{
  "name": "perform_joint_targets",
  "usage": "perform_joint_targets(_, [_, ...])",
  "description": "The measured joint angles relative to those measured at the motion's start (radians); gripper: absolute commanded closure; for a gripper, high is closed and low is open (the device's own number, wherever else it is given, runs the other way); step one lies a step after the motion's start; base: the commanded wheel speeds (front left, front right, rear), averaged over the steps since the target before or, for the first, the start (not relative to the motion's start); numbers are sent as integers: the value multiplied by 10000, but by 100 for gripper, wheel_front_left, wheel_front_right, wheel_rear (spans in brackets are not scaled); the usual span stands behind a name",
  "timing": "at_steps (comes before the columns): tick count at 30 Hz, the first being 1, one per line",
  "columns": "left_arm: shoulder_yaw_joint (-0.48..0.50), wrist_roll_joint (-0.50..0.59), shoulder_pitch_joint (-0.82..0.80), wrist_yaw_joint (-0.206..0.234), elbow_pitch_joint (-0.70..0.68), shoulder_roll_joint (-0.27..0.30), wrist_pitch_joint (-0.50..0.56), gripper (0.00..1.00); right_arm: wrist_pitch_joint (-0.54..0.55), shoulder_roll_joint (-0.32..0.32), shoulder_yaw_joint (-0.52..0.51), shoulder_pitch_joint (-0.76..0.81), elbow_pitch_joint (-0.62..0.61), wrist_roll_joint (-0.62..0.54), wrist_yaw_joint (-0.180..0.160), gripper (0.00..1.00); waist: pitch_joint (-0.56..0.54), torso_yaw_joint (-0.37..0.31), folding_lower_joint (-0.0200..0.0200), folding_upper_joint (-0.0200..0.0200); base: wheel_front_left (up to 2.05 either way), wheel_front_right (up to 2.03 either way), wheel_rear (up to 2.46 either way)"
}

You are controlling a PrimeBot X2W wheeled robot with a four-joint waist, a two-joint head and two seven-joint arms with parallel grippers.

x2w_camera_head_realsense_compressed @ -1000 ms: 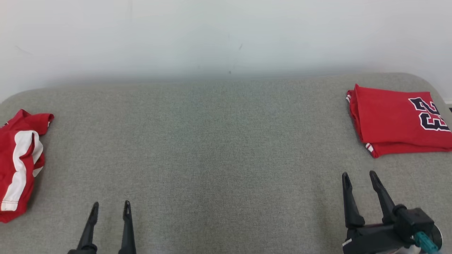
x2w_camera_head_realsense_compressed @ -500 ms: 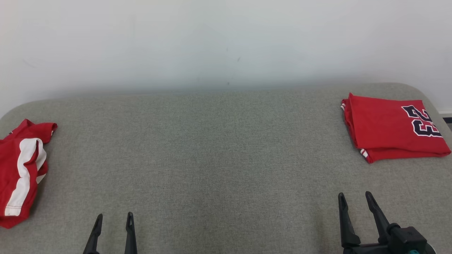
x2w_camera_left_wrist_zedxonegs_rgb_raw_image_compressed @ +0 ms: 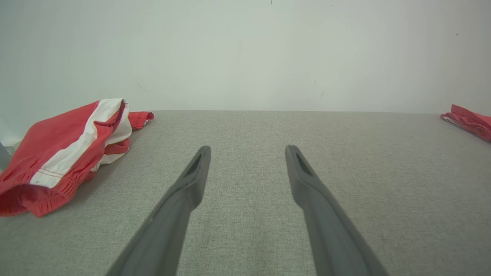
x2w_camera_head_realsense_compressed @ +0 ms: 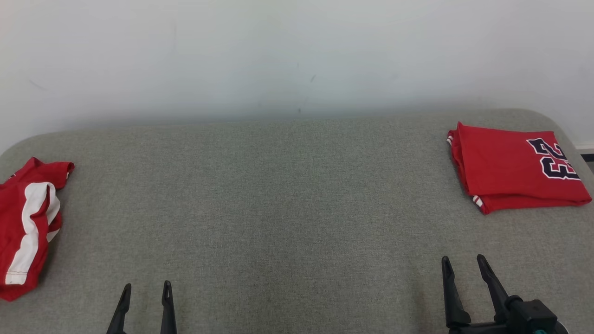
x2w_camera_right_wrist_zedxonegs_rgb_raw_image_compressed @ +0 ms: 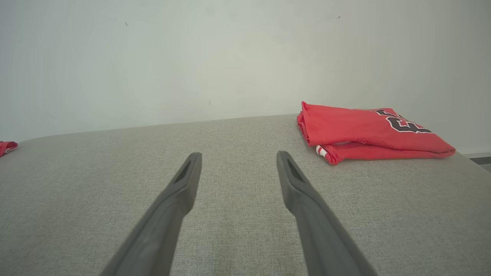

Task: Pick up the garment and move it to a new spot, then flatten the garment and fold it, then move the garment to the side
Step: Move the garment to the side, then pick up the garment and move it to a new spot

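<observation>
A folded red garment (x2w_camera_head_realsense_compressed: 510, 169) with a dark number print lies flat at the far right of the grey padded table (x2w_camera_head_realsense_compressed: 287, 195); the right wrist view has it ahead and to the right (x2w_camera_right_wrist_zedxonegs_rgb_raw_image_compressed: 364, 130). A crumpled red garment with white stripes (x2w_camera_head_realsense_compressed: 25, 222) lies at the left edge, seen close in the left wrist view (x2w_camera_left_wrist_zedxonegs_rgb_raw_image_compressed: 65, 149). My left gripper (x2w_camera_head_realsense_compressed: 146, 284) hovers open near the front edge, right of the crumpled garment, with nothing between its fingers (x2w_camera_left_wrist_zedxonegs_rgb_raw_image_compressed: 248, 147). My right gripper (x2w_camera_head_realsense_compressed: 463, 257) is open and empty (x2w_camera_right_wrist_zedxonegs_rgb_raw_image_compressed: 238, 153), in front of the folded garment and apart from it.
A plain white wall (x2w_camera_head_realsense_compressed: 297, 55) rises right behind the table's far edge. The table's corners are rounded at the far left and far right. The wide middle of the grey surface lies between the two garments.
The head camera has tilted up, so everything sits lower in the picture. The right gripper has also drawn back a little toward the front edge. Both garments lie as before.
</observation>
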Motion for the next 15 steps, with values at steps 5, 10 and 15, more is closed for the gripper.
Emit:
perform_joint_targets(5, [69, 2, -1, -69, 23, 0, 0, 0, 0, 4, 17, 0, 10, 0, 0, 0, 12, -7, 0, 0, 0, 0, 0])
perform_joint_targets(10, [130, 2, -7, -75, 52, 0, 0, 0, 0, 8, 31, -1, 25, 4, 0, 0, 22, -3, 0, 0, 0, 0, 0])
perform_joint_targets(15, [142, 2, -30, -90, 105, 0, 0, 0, 0, 8, 23, -1, 44, 23, 0, 0, 14, 97, 0, 0, 0, 0, 0])
